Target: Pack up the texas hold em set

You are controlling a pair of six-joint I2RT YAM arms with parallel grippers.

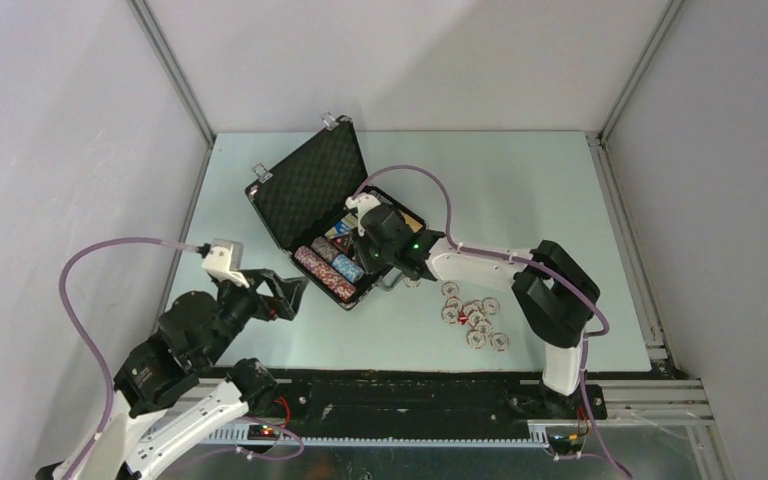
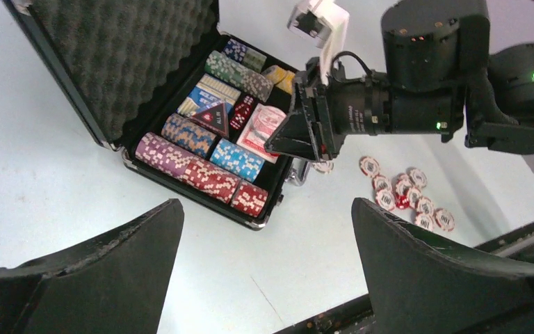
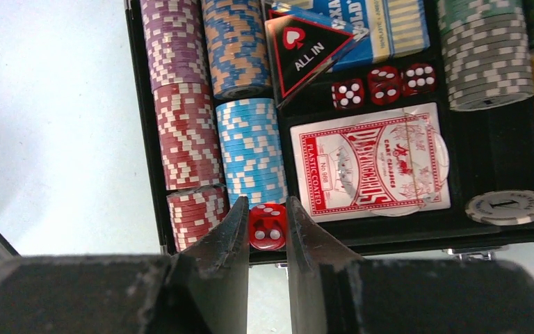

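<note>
Holding red die (image 3: 267, 227) clamped in right hand (image 3: 266, 211) over case (image 1: 300, 190); best set beside three dice (image 3: 383, 82); left hand (image 1: 288, 293) apart.

Lab robot cell, plain white wall panels (image 1: 380, 60), aluminium frame rails (image 1: 173, 68), pale tabletop (image 1: 520, 190)

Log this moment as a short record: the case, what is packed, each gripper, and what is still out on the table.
case: black case open, foam lid raised
packed: chip rows, red card deck, three dice, ALL IN plaque
right gripper: shut on a red die, over the case's near edge
left gripper: open, empty, apart from the case
outside: loose chips on the table beside the case, a small red piece among them
</note>
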